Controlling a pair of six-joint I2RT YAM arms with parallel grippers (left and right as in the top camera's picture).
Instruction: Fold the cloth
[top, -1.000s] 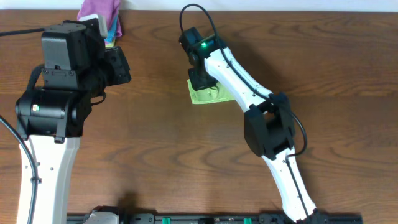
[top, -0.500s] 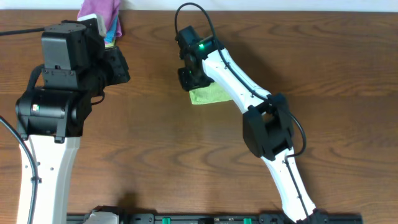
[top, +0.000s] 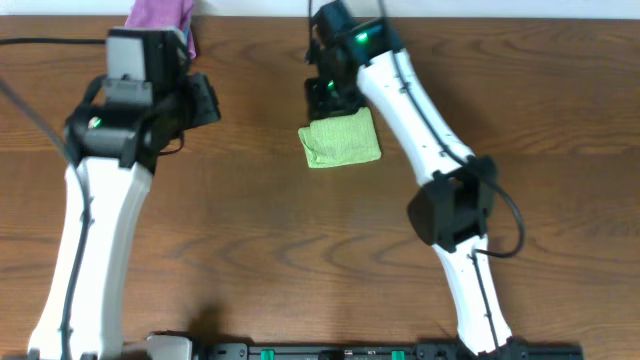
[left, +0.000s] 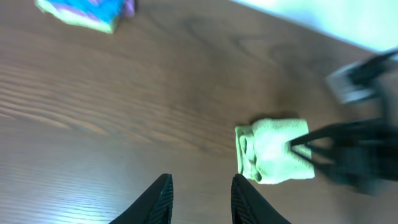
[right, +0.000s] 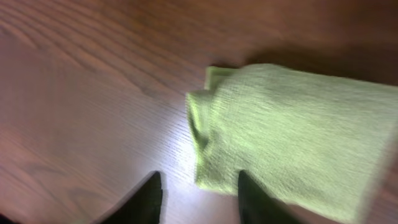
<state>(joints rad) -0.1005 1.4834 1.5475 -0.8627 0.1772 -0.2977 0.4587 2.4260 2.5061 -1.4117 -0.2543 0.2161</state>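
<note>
The cloth (top: 340, 140) lay folded on the desk (top: 250, 230), just at 6 o'clock from the right claw (top: 330, 97), which stood partly open and empty. The left claw (left: 200, 200), off at the cloth's 9 o'clock, stood parted too, holding nothing.

One lime-green cloth (top: 340, 140), one purple folded cloth (top: 158, 13), one blue folded cloth (left: 84, 11) and two robot arms, left arm (top: 90, 230) and right arm (top: 425, 110), on one bench (top: 250, 250).

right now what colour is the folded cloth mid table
The cloth is plain light lime green, clearest in the right wrist view.
</note>
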